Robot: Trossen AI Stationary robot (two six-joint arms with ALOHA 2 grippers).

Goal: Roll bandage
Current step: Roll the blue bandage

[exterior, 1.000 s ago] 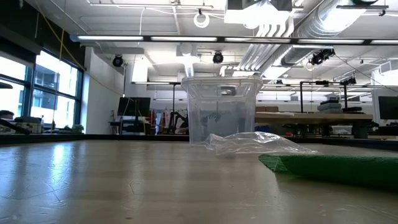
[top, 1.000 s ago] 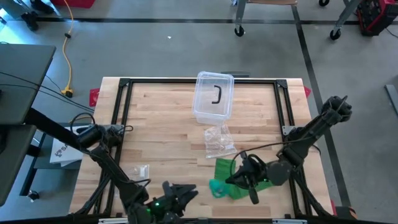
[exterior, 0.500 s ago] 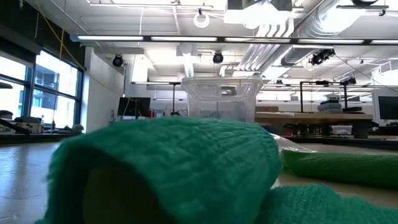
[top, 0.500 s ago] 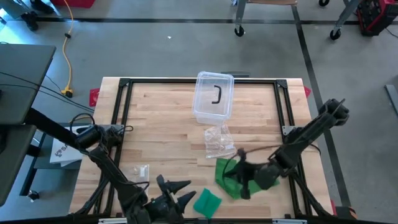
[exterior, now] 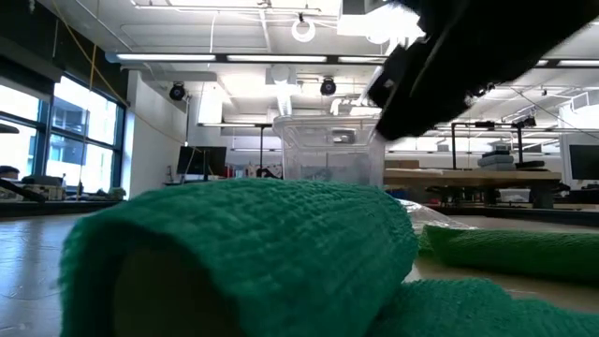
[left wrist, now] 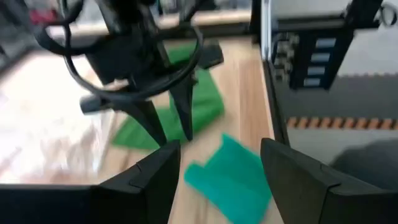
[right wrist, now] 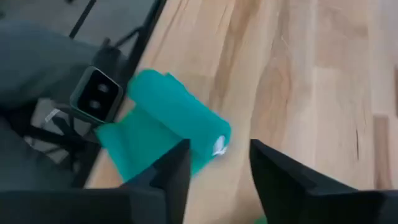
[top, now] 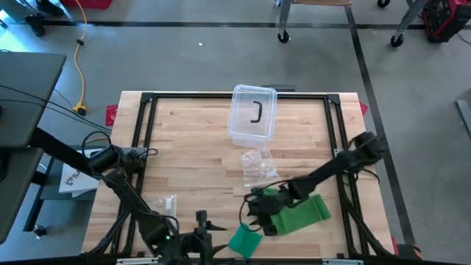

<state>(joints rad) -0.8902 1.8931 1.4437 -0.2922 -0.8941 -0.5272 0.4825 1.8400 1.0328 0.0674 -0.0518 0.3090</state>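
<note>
Right end effector [top: 254, 213] open, empty, just beside green bandage roll [top: 245, 240]. Left end effector [left wrist: 217, 163] wide, near roll. Advice: grip roll squarely, keep loose tail [top: 300, 212] taut.

A clear plastic lidded container [top: 253, 115] with a black handle sits at the far middle of the light wooden table [top: 191, 154]. Just nearer lies a crumpled clear plastic bag [top: 259, 168]; a small white packet [top: 168, 202] lies well apart, near the table's left front.
</note>
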